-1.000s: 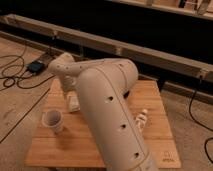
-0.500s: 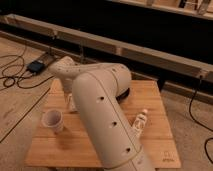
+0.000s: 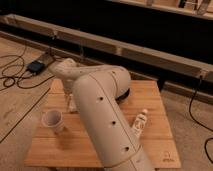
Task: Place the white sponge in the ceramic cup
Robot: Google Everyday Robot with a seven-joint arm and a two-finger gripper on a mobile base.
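Hanging just behind and right of the ceramic cup point(image 3: 52, 120), the tool point(image 3: 72, 103) is mostly buried under the robot's own chunky arm point(image 3: 100, 115), so I can't tell if it's spread or pinching anything. The white sponge is right under it. The cup stands upright on the wooden worktop point(image 3: 155, 95). A white bottle point(image 3: 140, 123) sits well right of the cup, and a dark bowl point(image 3: 125, 94) peeks out further back.

pincer point(image 3: 73, 104) hangs low over wooden table point(image 3: 150, 100), near ceramic cup point(image 3: 52, 120).
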